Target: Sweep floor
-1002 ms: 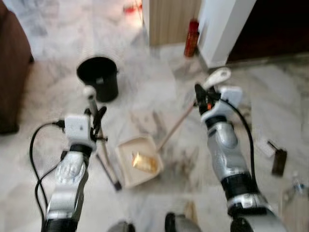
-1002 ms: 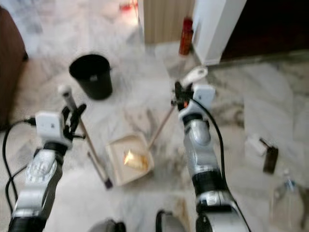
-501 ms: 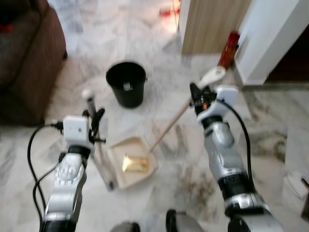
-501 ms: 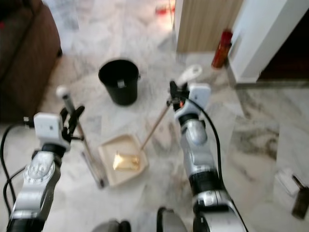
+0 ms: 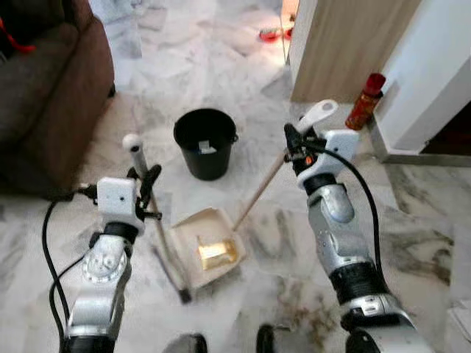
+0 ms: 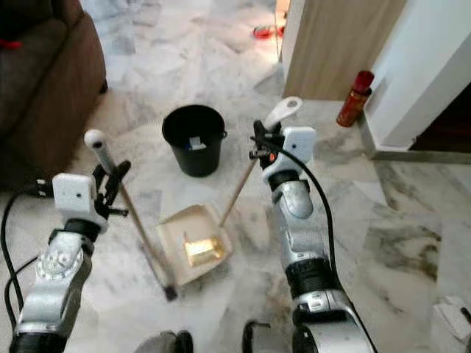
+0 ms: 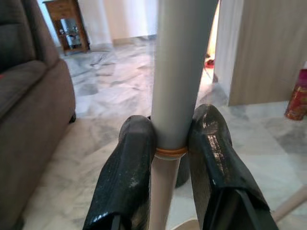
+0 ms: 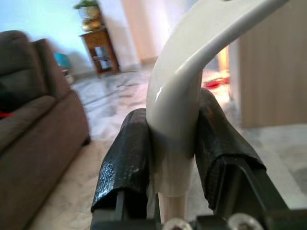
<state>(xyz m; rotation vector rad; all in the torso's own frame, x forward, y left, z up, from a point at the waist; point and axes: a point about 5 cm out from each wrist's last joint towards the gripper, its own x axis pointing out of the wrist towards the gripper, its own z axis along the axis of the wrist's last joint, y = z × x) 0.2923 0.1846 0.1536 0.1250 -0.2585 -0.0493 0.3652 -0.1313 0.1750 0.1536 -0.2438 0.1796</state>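
My left gripper (image 5: 145, 182) is shut on the grey broom pole (image 5: 158, 228), which slants down to a dark tip on the floor (image 5: 184, 296). In the left wrist view both black fingers (image 7: 129, 163) clamp the broom pole (image 7: 175, 96). My right gripper (image 5: 294, 144) is shut on the white grip of the dustpan handle (image 5: 318, 116); its wooden shaft (image 5: 257, 195) runs down to the cream dustpan (image 5: 193, 234), flat on the floor with a yellow scrap (image 5: 218, 253) in it. The right wrist view shows the white grip (image 8: 177, 96) between the fingers (image 8: 127, 158).
A black bucket (image 5: 206, 142) stands on the marble floor just beyond the dustpan. A brown sofa (image 5: 44, 95) lies at the left. A wooden panel (image 5: 346, 44), a red spray can (image 5: 364, 101) and a white wall (image 5: 434, 66) stand at the right. My feet (image 5: 193, 344) show below.
The whole picture has shifted: the camera has turned, bringing the sofa in and the bucket toward the middle. Both grippers keep their hold; broom and dustpan stand much as before.
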